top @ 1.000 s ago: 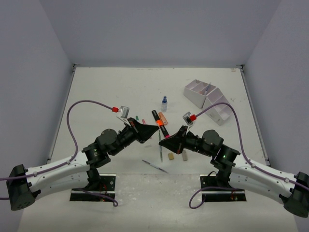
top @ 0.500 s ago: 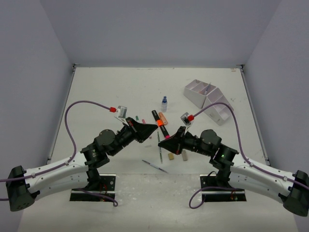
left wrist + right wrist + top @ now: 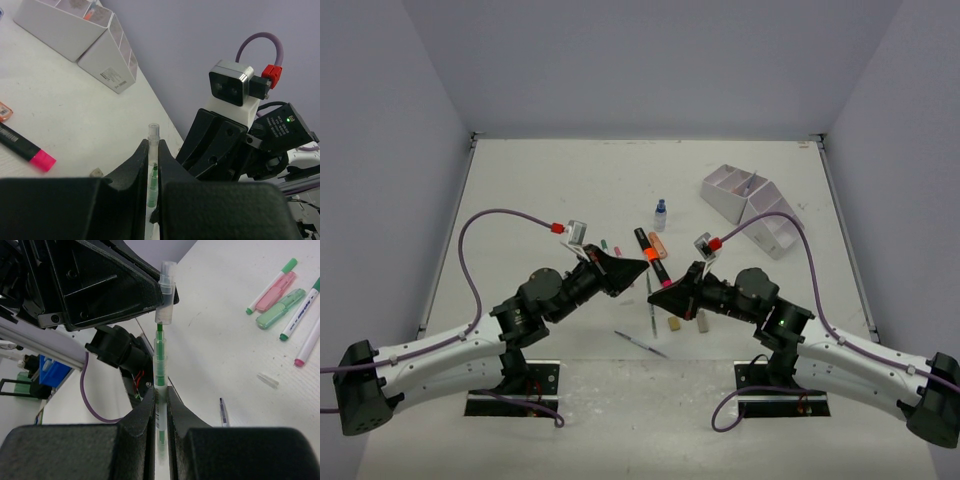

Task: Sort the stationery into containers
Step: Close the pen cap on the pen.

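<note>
My left gripper [image 3: 642, 264] [image 3: 154, 147] is shut on a clear pen cap [image 3: 153, 134] [image 3: 166, 292]. My right gripper [image 3: 658, 292] [image 3: 160, 392] is shut on a thin green pen [image 3: 160, 355] [image 3: 152, 182], held above the table. The two grippers face each other tip to tip, and the pen's green tip sits just inside the cap's mouth. The white containers [image 3: 750, 205] [image 3: 75, 35] stand at the back right. On the table lie a black marker [image 3: 651, 255] with orange and pink, a blue-capped bottle [image 3: 660, 213], two erasers [image 3: 674, 323] and a thin pen [image 3: 640, 343].
Pink [image 3: 277, 290] and green [image 3: 282, 307] highlighters and slim felt pens [image 3: 300, 315] lie beyond the grippers. A second loose clear cap [image 3: 268, 380] rests on the table near them. Grey walls close in the table on three sides.
Both grippers have hardly moved with the pen and cap still lined up. Both stay shut.
</note>
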`<state>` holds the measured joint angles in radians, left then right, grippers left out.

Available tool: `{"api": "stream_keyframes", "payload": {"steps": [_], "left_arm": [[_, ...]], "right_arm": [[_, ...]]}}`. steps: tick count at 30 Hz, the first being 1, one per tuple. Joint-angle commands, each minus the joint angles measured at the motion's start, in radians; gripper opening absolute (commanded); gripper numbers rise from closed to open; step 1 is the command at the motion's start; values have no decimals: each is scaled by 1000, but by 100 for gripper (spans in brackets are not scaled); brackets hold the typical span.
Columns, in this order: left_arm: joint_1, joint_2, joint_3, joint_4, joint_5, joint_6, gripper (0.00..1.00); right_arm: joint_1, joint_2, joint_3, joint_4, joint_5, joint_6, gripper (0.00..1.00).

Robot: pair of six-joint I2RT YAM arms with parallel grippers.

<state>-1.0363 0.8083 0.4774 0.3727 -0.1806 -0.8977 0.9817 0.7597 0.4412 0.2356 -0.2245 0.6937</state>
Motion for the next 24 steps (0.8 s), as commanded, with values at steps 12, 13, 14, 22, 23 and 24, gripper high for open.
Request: {"api": "stream_keyframes", "payload": {"steps": [12,13,14,22,23,24], "left_arm": [[-1,12,-13,69,50,-13,0],[-1,13,-14,70,52,-13,0],[-1,14,-16,71,55,-13,0],[-1,23,-58,111,74,2,0],[-1,24,-73,132,77,7,0],[-1,27,-80,141,79,10,0]], "right_arm": [[3,-17,80,-56,66,-34,0],[3,-17,86,-62,69,-38,0],[3,-17,91,-68,71,-42,0],[4,-12,184,-88,99,-77,0],[3,-10,214,-102,110,-82,0],[4,-10,234,-129,130,-90,0]]}}
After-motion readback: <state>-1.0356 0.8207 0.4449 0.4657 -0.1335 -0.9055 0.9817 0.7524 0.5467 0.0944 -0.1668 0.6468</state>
